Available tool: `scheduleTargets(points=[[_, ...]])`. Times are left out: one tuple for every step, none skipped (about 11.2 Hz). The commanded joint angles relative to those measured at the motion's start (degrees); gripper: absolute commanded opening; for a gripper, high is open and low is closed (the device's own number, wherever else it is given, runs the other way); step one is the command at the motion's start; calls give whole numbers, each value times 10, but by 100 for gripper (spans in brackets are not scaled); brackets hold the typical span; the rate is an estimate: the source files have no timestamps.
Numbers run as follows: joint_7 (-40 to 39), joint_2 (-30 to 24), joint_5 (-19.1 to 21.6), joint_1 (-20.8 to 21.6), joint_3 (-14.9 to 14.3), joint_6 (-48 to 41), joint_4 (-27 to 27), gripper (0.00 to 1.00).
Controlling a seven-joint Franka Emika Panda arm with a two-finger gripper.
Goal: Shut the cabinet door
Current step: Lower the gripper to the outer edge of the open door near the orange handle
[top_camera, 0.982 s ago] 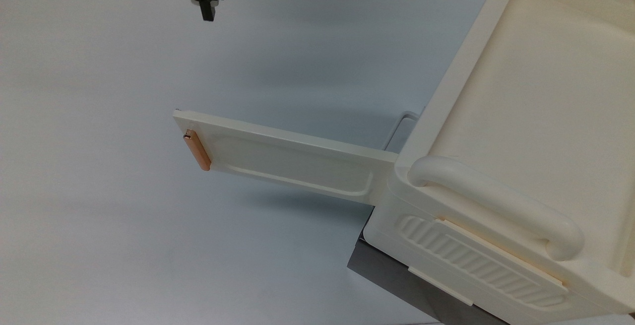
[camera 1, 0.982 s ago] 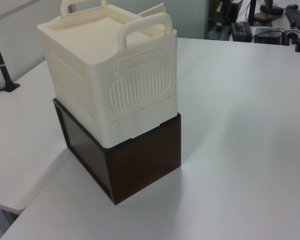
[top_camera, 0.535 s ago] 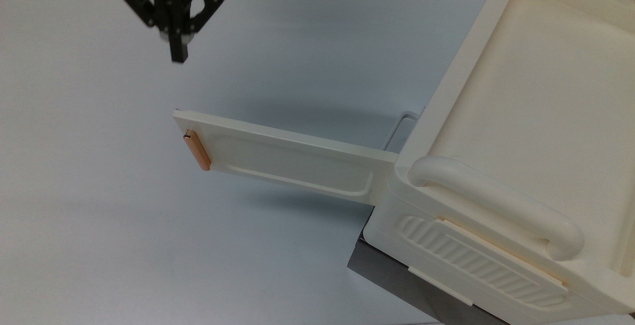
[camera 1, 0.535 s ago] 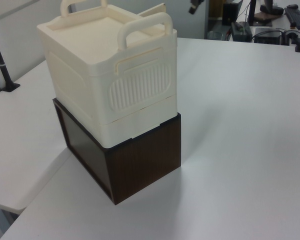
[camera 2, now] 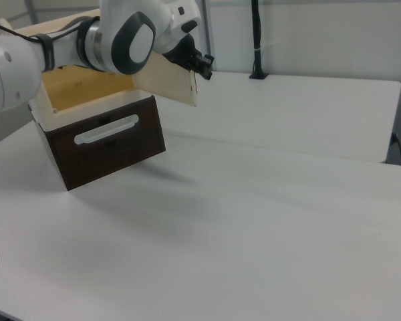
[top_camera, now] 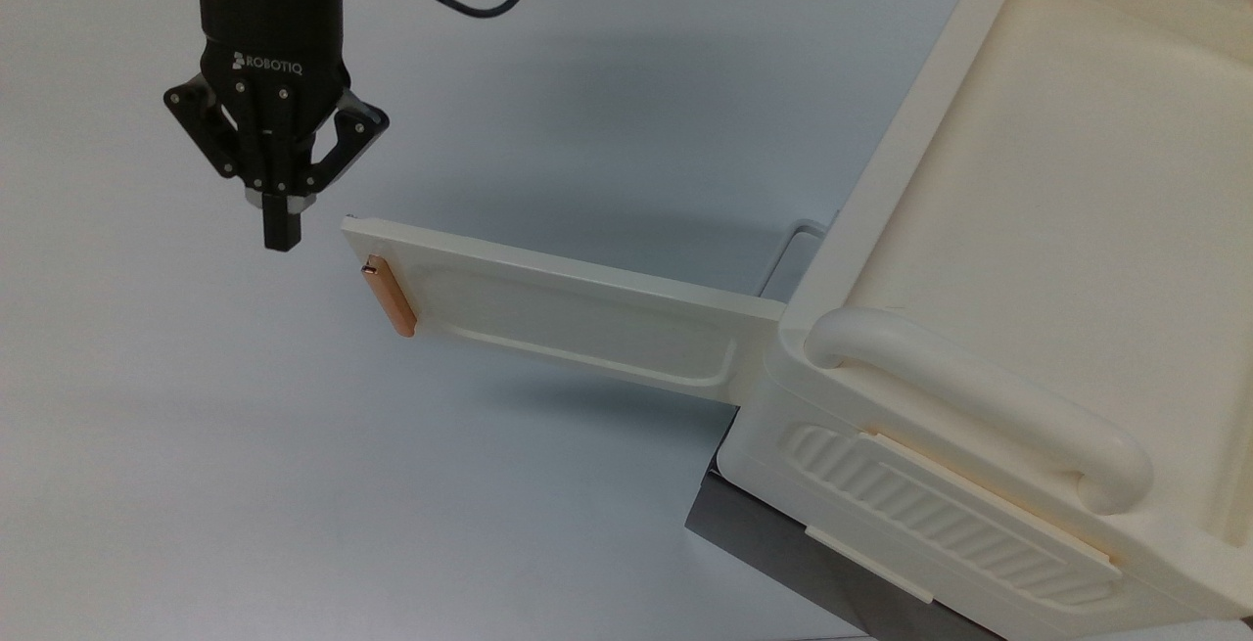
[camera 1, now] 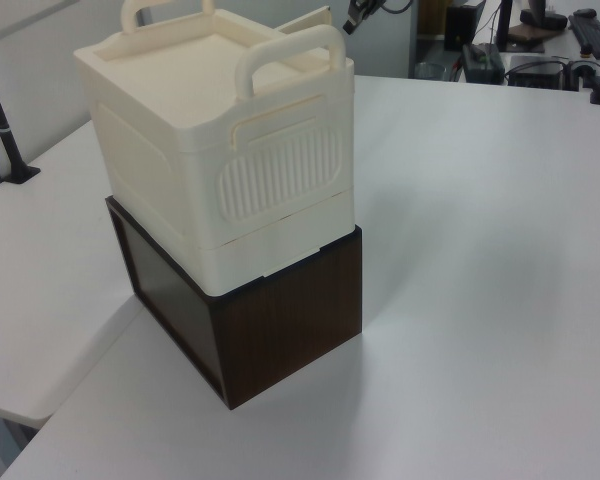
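Since the earlier top view frames the gripper (top_camera: 282, 235) has come down and toward the frame's left, from the top edge to the upper left, now just off the free end of the door (top_camera: 568, 313); door itself unmoved. Fingers pressed together into one black tip, holding nothing, pointing down-frame. Door stands swung wide open from the cream cabinet (top_camera: 1028, 230), long axis running from the hinge at center right out to the left and slightly up-frame, free end pointing to the top view's left. Copper handle (top_camera: 389, 297) sits at that free end, inset face toward the frame's bottom. Gripper tip near the door's end corner, not touching. In the right view the gripper (camera 2: 204, 65) is at the door's (camera 2: 168, 83) outer edge, upper middle. Cabinet sits on a dark brown box (camera 1: 280, 320) on the white table (top_camera: 294, 484).
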Motion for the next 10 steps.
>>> scheduleTargets(points=[[10,29,16,3,3,95,7,0],[8,35,20,5,7,124,7,0],[7,40,22,7,8,131,7,0],[6,40,23,7,9,132,6,0],[5,40,24,7,12,131,5,0],[4,38,27,7,18,129,3,0],[2,36,28,7,22,127,-2,0],[-1,34,28,7,23,127,-10,0],[-3,35,30,7,25,127,-10,0],[-5,34,30,7,25,125,-10,0]])
